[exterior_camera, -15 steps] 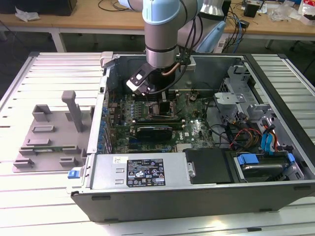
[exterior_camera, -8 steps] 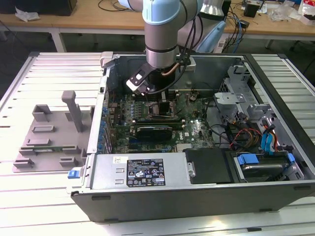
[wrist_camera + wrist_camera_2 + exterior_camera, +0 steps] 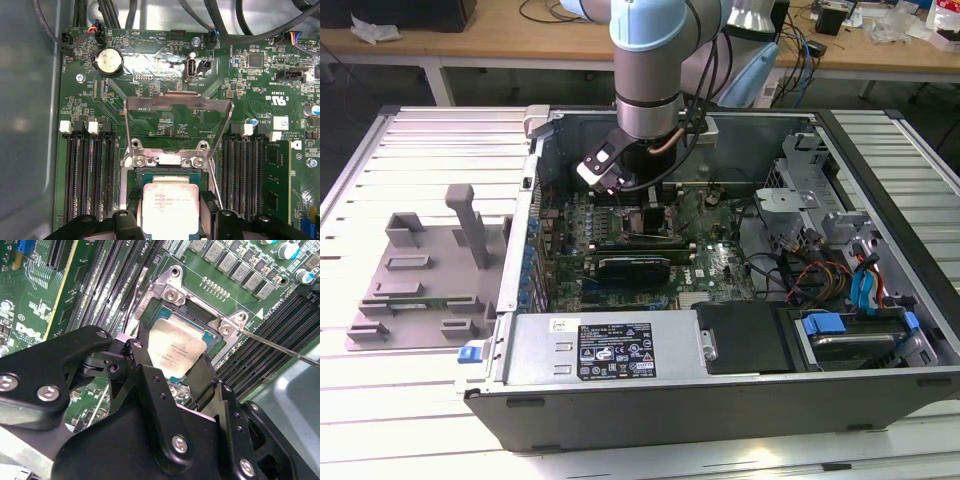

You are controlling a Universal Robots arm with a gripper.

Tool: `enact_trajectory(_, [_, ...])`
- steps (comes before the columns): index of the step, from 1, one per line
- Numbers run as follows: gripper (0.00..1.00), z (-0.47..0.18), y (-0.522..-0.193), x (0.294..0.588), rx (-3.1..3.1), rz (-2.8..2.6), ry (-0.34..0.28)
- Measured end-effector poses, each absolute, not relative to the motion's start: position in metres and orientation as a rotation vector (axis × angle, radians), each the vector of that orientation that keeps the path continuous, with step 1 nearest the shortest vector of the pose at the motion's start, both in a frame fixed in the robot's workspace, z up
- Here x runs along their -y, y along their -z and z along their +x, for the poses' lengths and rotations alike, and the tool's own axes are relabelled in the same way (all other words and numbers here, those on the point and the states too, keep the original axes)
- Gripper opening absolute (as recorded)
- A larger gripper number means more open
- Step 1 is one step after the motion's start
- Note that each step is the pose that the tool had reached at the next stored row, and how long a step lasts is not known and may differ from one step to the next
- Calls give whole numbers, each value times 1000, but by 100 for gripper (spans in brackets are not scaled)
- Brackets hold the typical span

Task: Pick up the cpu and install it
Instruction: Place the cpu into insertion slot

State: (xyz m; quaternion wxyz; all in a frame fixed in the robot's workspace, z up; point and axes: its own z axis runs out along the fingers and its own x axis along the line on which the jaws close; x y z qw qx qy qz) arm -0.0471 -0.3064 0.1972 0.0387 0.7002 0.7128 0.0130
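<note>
Silver-topped cpu (image 3: 175,347) is pinched at both edges by the gripper's (image 3: 174,372) black fingers, poised right over the open socket (image 3: 165,176) on the motherboard (image 3: 240,80), load frame (image 3: 150,102) flipped up.

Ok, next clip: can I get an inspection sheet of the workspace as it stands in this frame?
Surface: slatted metal table carrying an open computer case.
Job's things: cpu held low over the socket, whose metal frame is flipped open; whether it is fully seated is unclear.
Clutter: grey plastic tray on the table, at the exterior view's left of the case.
Grippers: gripper inside the case, closed on opposite edges of the cpu.
Cables: coloured wire bundle inside the case, away from the socket.
Surroundings: wooden bench behind the table.
</note>
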Motion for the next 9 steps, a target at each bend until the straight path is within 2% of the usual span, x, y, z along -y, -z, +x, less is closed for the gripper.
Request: enact_trajectory(9, [55,-46,-196,306,-2187,2149,-47])
